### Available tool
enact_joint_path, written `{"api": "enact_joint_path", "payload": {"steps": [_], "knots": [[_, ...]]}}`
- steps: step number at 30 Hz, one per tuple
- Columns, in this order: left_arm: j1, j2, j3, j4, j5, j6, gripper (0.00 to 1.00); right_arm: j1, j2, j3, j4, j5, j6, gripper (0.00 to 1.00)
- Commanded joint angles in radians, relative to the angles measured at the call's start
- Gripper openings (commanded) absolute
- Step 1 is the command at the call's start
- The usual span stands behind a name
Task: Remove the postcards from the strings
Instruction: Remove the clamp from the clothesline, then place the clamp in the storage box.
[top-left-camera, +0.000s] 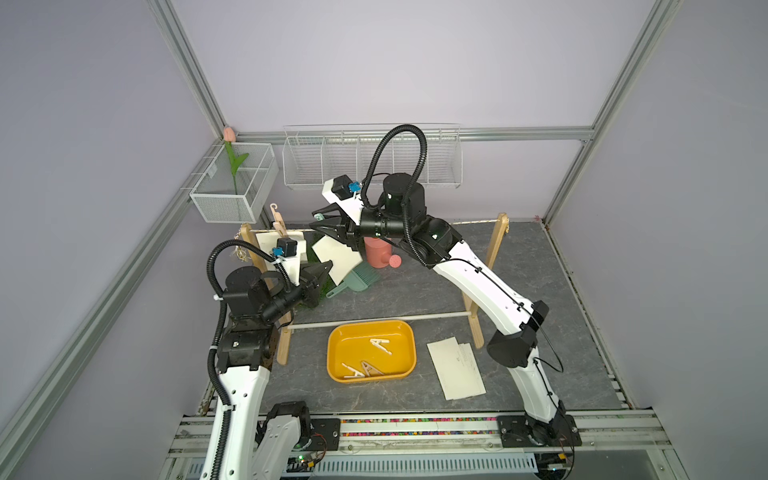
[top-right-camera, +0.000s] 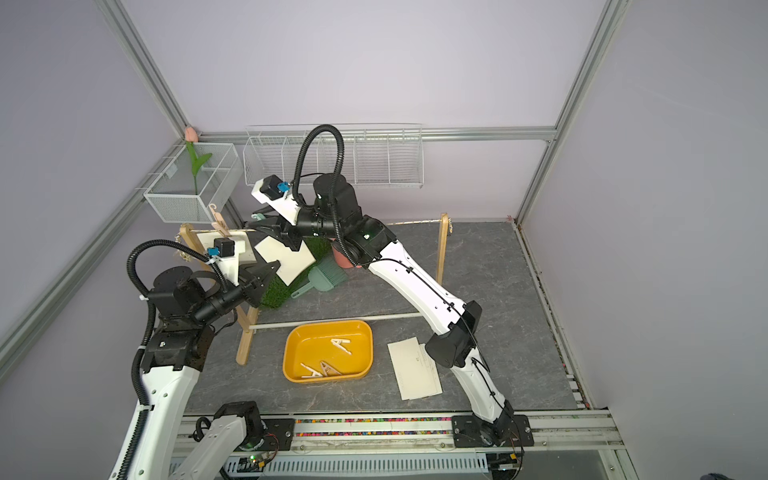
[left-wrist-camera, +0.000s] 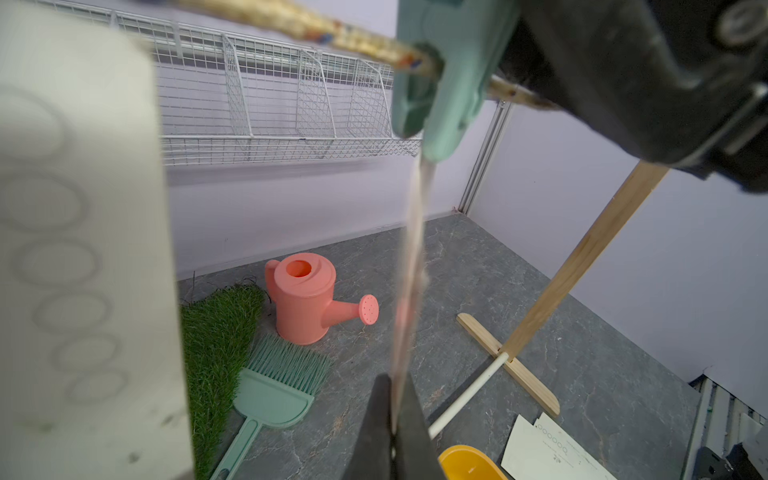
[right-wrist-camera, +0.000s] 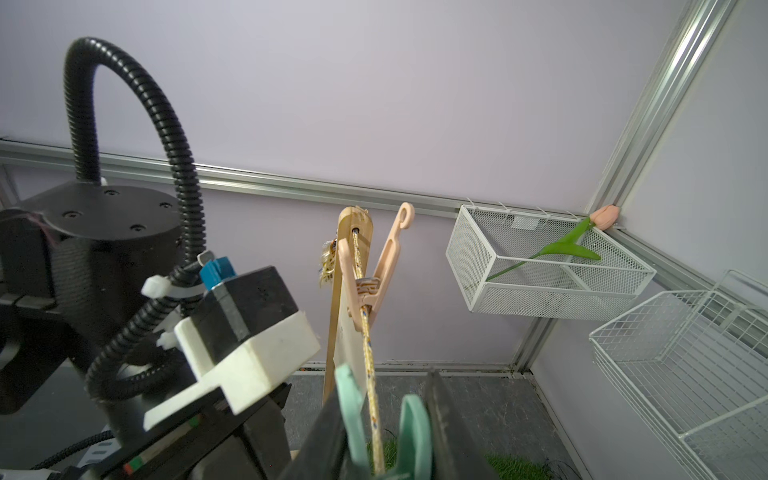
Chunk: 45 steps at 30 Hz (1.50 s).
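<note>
Left claw (left-wrist-camera: 395, 384) on postcard (top-left-camera: 336, 259) (tilted lengthwise)

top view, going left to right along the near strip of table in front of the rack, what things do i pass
light wooden rack leg → yellow rounded plastic tray → flat stack of cream-white paper postcards

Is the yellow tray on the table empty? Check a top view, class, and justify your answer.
No, several pale clothespins lie inside the yellow tray.
</note>
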Motion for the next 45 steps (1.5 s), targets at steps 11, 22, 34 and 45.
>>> {"api": "enact_joint_path", "payload": {"steps": [11, 22, 34, 45], "knots": [[-0.107, -0.036, -0.049, -0.041, 0.04, 0.005, 0.0, -0.006, -0.153, -0.031, 0.066, 0.057, -0.032, 0.28], [-0.119, -0.199, 0.004, -0.15, 0.053, 0.006, 0.0, -0.036, -0.496, -0.408, 0.014, 0.066, -0.146, 0.31], [-0.128, -0.256, 0.089, -0.07, 0.168, -0.09, 0.0, -0.035, -1.103, -1.33, 0.165, 0.212, -0.003, 0.33], [-0.174, -0.221, 0.292, 0.01, 0.255, -0.203, 0.0, -0.009, -0.964, -1.62, 0.308, 0.219, 0.156, 0.32]]}}
